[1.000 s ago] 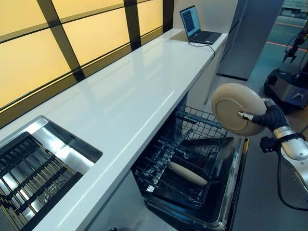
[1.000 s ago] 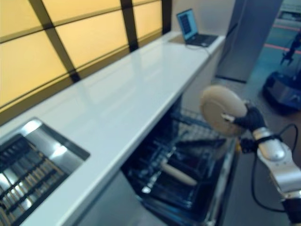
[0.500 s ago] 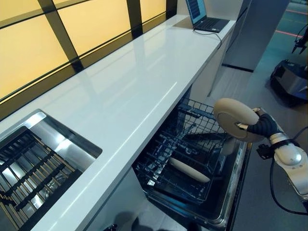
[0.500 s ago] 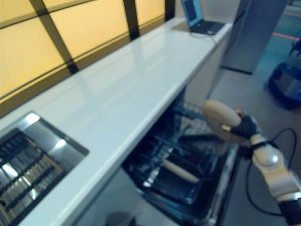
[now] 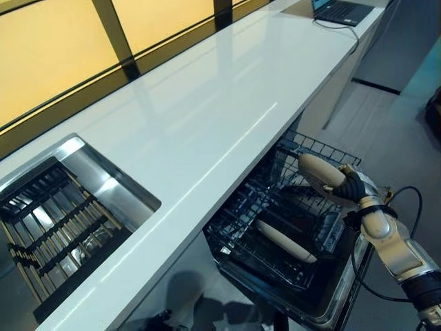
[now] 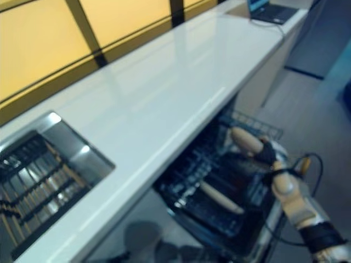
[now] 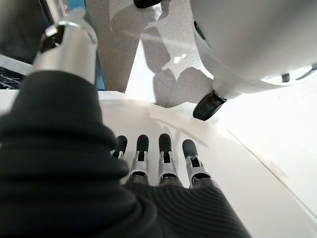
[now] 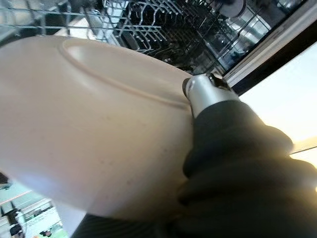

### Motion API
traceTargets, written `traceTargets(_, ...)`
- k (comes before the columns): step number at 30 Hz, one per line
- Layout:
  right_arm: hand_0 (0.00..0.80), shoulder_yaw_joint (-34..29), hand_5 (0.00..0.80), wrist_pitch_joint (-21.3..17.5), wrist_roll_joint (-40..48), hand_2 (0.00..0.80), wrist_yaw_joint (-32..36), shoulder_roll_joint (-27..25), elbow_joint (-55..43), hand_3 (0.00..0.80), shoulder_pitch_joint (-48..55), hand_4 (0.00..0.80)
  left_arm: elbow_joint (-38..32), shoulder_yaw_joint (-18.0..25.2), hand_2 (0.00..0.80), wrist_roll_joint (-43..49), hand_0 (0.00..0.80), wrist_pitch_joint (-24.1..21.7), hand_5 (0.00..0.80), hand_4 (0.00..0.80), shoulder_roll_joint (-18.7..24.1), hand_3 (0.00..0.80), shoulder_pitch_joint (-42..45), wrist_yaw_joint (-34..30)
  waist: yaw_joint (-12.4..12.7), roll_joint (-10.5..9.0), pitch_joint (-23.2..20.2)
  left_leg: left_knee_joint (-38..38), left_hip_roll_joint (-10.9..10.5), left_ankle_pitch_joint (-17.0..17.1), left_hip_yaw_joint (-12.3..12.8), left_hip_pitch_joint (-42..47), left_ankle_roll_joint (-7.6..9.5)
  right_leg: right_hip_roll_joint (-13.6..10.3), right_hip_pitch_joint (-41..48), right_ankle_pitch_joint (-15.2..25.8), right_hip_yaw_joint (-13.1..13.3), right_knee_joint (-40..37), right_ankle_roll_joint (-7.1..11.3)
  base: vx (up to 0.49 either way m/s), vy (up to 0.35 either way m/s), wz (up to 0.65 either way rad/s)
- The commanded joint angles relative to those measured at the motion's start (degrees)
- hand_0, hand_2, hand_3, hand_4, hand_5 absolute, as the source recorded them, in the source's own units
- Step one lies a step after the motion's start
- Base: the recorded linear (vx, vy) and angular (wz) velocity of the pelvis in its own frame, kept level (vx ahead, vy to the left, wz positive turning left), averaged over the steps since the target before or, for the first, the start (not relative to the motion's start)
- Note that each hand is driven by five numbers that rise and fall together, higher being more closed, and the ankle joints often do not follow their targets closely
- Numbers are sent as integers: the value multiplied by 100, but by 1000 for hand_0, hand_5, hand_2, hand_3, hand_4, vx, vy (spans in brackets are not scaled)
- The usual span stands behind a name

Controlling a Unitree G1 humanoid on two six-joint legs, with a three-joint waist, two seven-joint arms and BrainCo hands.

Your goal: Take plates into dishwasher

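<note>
My right hand (image 5: 353, 187) is shut on a beige plate (image 5: 319, 170), its thumb (image 8: 202, 91) across the rim. The plate (image 8: 84, 134) is tilted nearly edge-on, just above the right rear part of the pulled-out dishwasher rack (image 5: 242, 243). A second beige plate (image 5: 285, 241) stands on edge between the rack's tines, nearer me. My left hand (image 7: 162, 161) shows clearly only in its own wrist view, fingers straight, holding nothing, hanging over the floor.
A long white counter (image 5: 207, 117) runs above the dishwasher. A steel sink (image 5: 83, 165) with a dark drying rack (image 5: 48, 221) is set in it at the left. A laptop (image 5: 342, 9) sits at the far end. The open dishwasher door (image 5: 337, 289) juts out below.
My right hand has come down and tipped the plate from facing me, held high, to nearly edge-on just over the rack. The camera has tilted downward.
</note>
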Motion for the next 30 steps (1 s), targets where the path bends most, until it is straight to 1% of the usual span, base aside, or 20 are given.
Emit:
traceTargets(1, 800, 94, 800, -22, -389, 800, -527, 201, 14, 800, -751, 800, -85, -249, 0, 116, 0, 37, 0, 0, 439, 0, -508, 99, 131, -289, 126, 118, -90, 50, -234, -436, 173, 54, -146, -664, -136, 737, -247, -38, -28, 8)
traceTargets(8, 800, 459, 800, 85, -877, 800, -779, 343, 388, 800, -1090, 800, -206, -370, 0, 133, 0, 126, 0, 0, 443, 0, -715, 91, 251, -237, 283, 151, -109, 86, -319, -599, 185, 54, -238, -677, -210, 781, -265, -30, -24, 3)
traceTargets(13, 800, 655, 800, 171, -863, 800, -867, 410, 783, 800, -1363, 800, -219, -412, 0, 128, 0, 131, 0, 0, 466, 0, -796, 74, 335, -215, 341, 135, -121, 104, -360, -657, 190, 66, -260, -681, -268, 780, -270, -28, -28, 7)
traceTargets(16, 800, 781, 800, 294, -780, 800, -875, 427, 1058, 800, -1519, 800, -239, -459, 0, 123, 0, 145, 0, 0, 490, 0, -842, 55, 402, -195, 389, 136, -143, 118, -402, -709, 202, 75, -290, -683, -312, 801, -279, -27, -26, 5)
traceTargets(27, 800, 991, 800, 464, -713, 800, -1034, 399, 1770, 800, -1863, 800, -383, -567, 0, 60, 0, 214, 0, 0, 552, 0, -1001, 4, 531, -114, 548, 129, -211, 131, -492, -833, 230, 63, -411, -692, -405, 882, -290, -35, -9, 5)
traceTargets(30, 800, 1013, 800, 612, -695, 800, -1056, 373, 1937, 800, -2001, 800, -423, -578, 0, 45, 0, 242, 0, 0, 563, 0, -1070, 3, 561, -93, 595, 128, -230, 134, -516, -872, 239, 57, -459, -694, -423, 912, -291, -41, -4, 5)
